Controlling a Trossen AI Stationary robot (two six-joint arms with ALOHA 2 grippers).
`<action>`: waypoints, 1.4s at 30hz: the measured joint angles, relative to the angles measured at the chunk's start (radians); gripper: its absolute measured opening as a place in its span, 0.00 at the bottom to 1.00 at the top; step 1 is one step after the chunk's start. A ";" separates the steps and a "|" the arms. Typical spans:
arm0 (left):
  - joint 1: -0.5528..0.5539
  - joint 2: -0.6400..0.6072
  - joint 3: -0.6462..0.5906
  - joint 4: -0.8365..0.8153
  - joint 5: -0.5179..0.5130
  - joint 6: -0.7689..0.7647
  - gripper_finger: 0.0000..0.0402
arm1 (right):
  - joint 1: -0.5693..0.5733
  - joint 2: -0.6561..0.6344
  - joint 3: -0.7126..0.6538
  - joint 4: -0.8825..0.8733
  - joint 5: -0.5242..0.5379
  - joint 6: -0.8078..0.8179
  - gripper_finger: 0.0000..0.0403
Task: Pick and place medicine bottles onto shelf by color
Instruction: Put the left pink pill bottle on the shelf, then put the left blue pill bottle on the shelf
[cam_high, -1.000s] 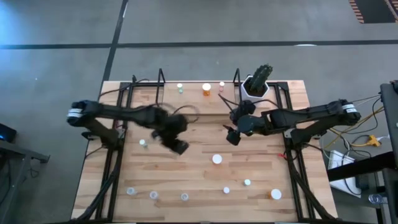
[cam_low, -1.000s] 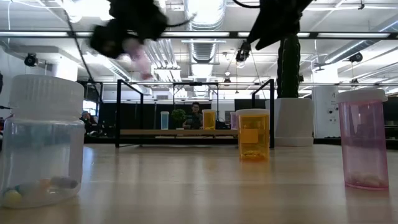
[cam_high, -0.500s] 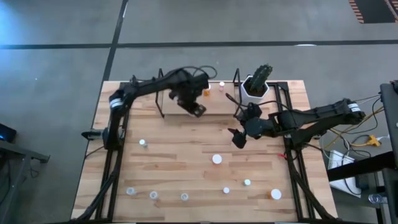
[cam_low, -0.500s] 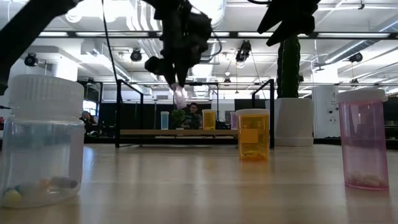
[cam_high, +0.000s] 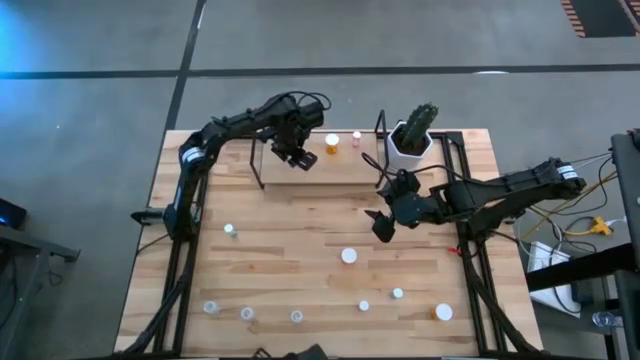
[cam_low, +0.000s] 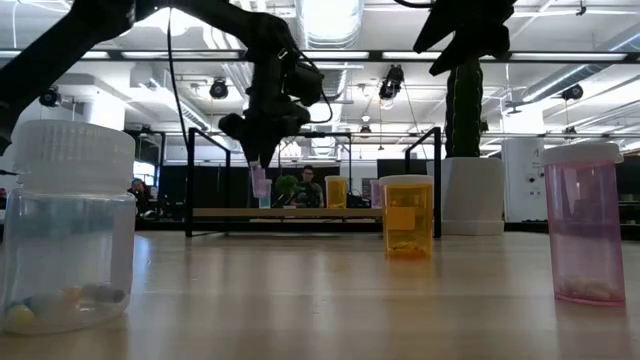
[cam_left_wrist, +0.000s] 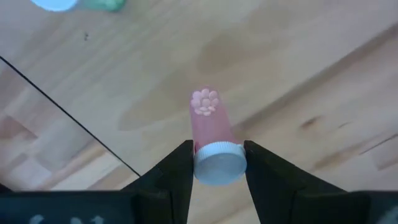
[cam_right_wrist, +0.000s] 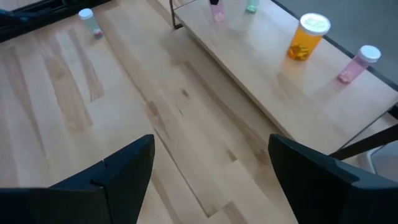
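Note:
My left gripper (cam_high: 293, 153) hangs over the left part of the shelf (cam_high: 345, 168), shut on a small pink medicine bottle (cam_left_wrist: 210, 121) with a white cap. The same bottle (cam_low: 259, 184) shows a little above the shelf board in the low view. On the shelf stand an orange bottle (cam_high: 332, 143), a pink one (cam_high: 356, 138) and a greenish one (cam_right_wrist: 251, 7). Several more bottles stand on the tabletop, among them a white-capped one (cam_high: 348, 256) and an orange one (cam_high: 443, 312). My right gripper (cam_high: 378, 222) waits open above the table's middle right, holding nothing. My left gripper pinches the pink bottle's white cap (cam_left_wrist: 203, 167) between its two fingers (cam_left_wrist: 179, 167), one on each side. The fingers come from above and point down. The bottle hangs upright below them, its bottom clear of the shelf board.
A white pot with a cactus (cam_high: 411, 138) stands at the shelf's right end. Black wire uprights (cam_high: 259, 150) close the shelf's ends. Bottles near the front edge (cam_high: 247, 314) stand close to the low camera. Bare planks lie between the shelf and these bottles.
My left gripper has swung from above the table's left middle toward the far edge, carrying the pink bottle over the shelf. It has tipped to point straight down, and the bottle now hangs upright just above the board.

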 joint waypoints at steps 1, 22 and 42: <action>0.004 0.000 -0.001 0.000 -0.001 0.010 0.29 | 0.000 0.000 0.000 0.000 0.000 0.000 0.75; 0.012 -0.001 -0.106 0.032 -0.005 0.070 0.48 | -0.001 0.000 0.000 0.008 0.002 0.000 0.75; 0.012 -0.319 -0.111 0.029 -0.023 0.004 0.58 | -0.001 0.000 -0.002 0.007 0.001 -0.021 0.75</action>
